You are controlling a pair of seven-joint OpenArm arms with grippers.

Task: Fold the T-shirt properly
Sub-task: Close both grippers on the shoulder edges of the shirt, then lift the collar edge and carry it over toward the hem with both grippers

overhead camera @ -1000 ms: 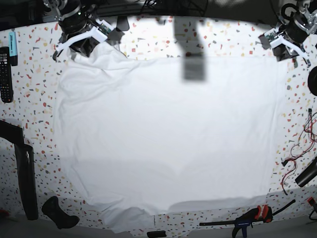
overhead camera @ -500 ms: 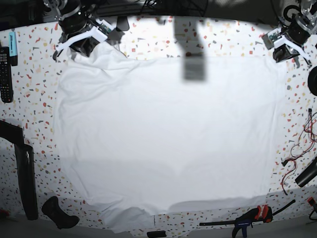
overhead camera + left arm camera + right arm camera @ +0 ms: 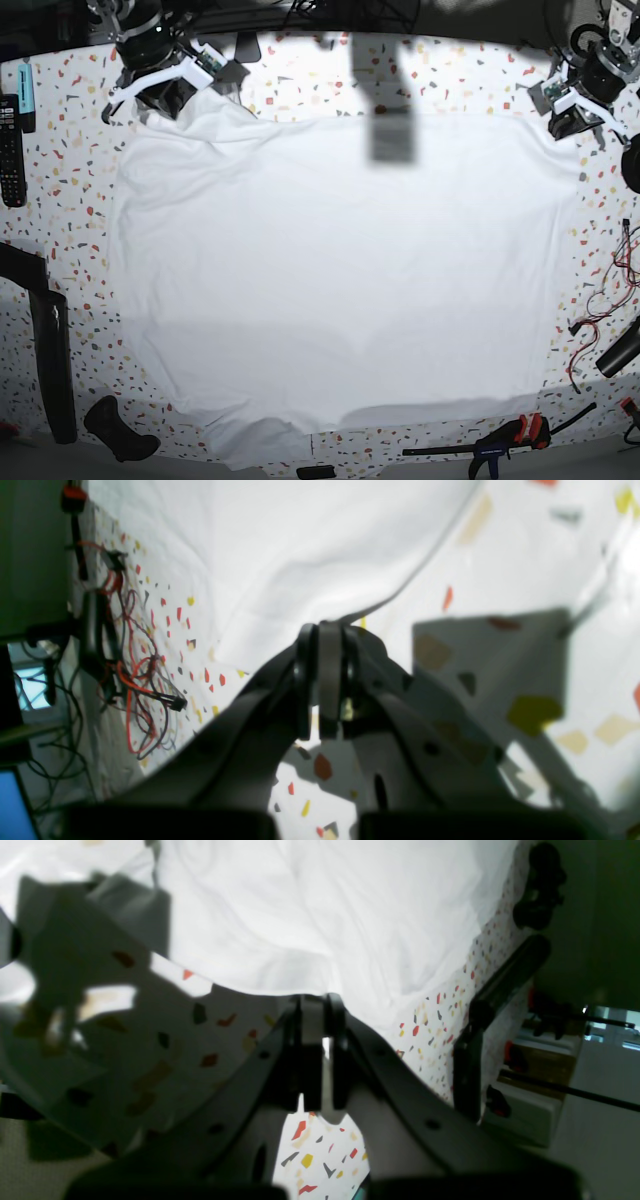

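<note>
The T-shirt point(image 3: 340, 270) lies spread flat across the speckled tabletop point(image 3: 300, 75). My right gripper point(image 3: 320, 1015) pinches its 10 o'clock corner; my left gripper point(image 3: 324, 635) has clamped the 2 o'clock corner hem. Next, I reckon: lift both corners evenly toward 6 o'clock.

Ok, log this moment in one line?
T-shirt: spread flat | left hand: shut on T-shirt's edge | right hand: shut on T-shirt's edge | fold: not started

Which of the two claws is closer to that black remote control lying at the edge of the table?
The right gripper. It sits at the T-shirt corner on the remote control side, while the left gripper is across the table at the opposite corner.
</note>
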